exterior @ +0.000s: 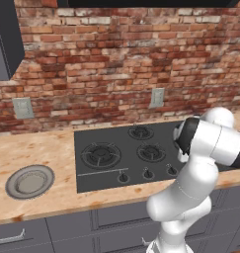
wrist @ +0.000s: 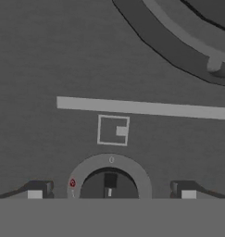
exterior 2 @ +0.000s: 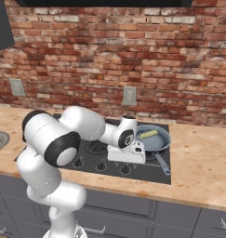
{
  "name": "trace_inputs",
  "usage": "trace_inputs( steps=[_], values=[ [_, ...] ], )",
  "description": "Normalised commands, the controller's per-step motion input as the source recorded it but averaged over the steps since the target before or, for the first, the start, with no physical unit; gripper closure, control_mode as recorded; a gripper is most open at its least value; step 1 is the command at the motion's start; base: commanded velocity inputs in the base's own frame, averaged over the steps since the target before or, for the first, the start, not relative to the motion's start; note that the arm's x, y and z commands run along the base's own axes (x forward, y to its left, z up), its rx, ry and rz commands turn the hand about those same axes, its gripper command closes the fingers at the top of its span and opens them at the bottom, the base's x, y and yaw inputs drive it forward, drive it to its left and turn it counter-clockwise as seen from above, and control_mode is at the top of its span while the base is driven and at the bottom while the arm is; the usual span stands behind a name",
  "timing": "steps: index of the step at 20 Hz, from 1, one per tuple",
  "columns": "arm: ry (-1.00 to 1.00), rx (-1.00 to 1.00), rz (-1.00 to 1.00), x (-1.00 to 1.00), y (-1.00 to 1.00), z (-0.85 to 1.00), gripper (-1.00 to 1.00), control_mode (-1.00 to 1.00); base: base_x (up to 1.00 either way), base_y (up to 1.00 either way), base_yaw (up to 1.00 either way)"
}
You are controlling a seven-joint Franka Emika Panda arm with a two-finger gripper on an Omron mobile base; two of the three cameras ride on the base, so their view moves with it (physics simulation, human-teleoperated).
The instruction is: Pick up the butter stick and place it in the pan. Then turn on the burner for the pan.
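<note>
Butter: the small pale yellow butter stick (exterior 2: 149,134) already lies inside the round dark grey pan (exterior 2: 157,143) with the bluish-grey inside, toward the pan's back rim. I judge the first half of the task done.

Pan: it sits on the right rear part of the black stovetop (exterior: 92,173), its long thin handle pointing to the stovetop's front edge.

Gripper: the two-finger gripper (wrist: 111,190) points straight down at the stovetop, close above it, jaws spread wide with nothing between them.

Knob: a round dark burner knob (wrist: 109,183) with a grey ring lies directly between the two finger tips, just below a small square burner diagram printed on the stovetop.

Left to do: turning on the burner under the pan. The knob looks untouched and no flame shows.

Doubt: whether this knob serves the pan's burner cannot be read for certain.

Elsewhere: a flat light-grey round plate (exterior: 29,181) rests on the wooden counter, well left of the stovetop.
</note>
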Motion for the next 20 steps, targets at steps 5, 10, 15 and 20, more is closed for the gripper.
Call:
trace_inputs(
  steps=[5, 10, 15, 20],
  values=[
    [0.00, 0.00, 0.06, -0.27, 0.07, -0.03, -1.00, -1.00, 0.00, 0.00, 0.00],
    [0.00, 0.00, 0.06, -0.02, 0.03, -0.15, -1.00, -1.00, 0.00, 0.00, 0.00],
    [0.00, 0.00, 0.05, 0.00, 0.00, -0.21, -1.00, -1.00, 0.00, 0.00, 0.00],
    [-0.01, 0.00, 0.04, -0.02, 0.00, -0.23, 1.00, -1.00, 0.00, 0.00, 0.00]
  ],
)
